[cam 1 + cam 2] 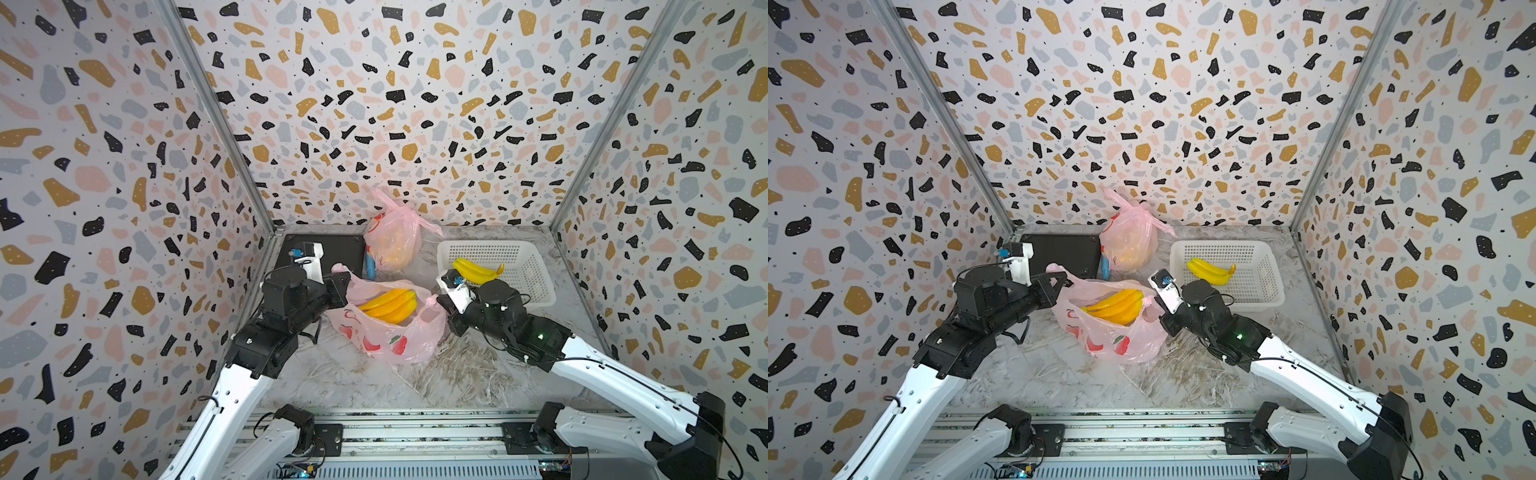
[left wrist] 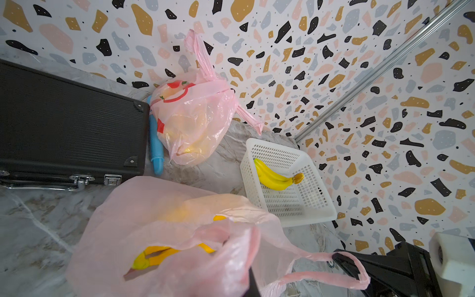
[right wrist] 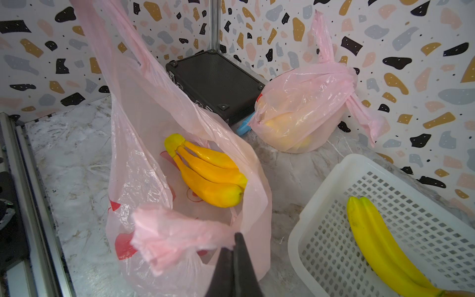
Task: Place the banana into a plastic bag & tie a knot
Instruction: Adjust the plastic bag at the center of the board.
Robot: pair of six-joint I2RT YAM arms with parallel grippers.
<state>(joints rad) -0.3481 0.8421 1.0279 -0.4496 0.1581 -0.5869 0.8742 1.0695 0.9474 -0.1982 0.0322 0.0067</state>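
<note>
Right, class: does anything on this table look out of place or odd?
Only a blue object lying between the black case and the knotted pink bag; nothing spilled or damaged shows.

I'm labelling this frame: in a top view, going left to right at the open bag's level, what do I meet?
Left end effector → open pink bag → right end effector → white basket. Tied bag and black case overlap these, so omitted.

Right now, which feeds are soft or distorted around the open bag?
Left wrist: the open bag is out of focus, the basket sharp. Right wrist: the bag handle at the right tool blurs, the banana bunch crisp. Both top views: sharp.
</note>
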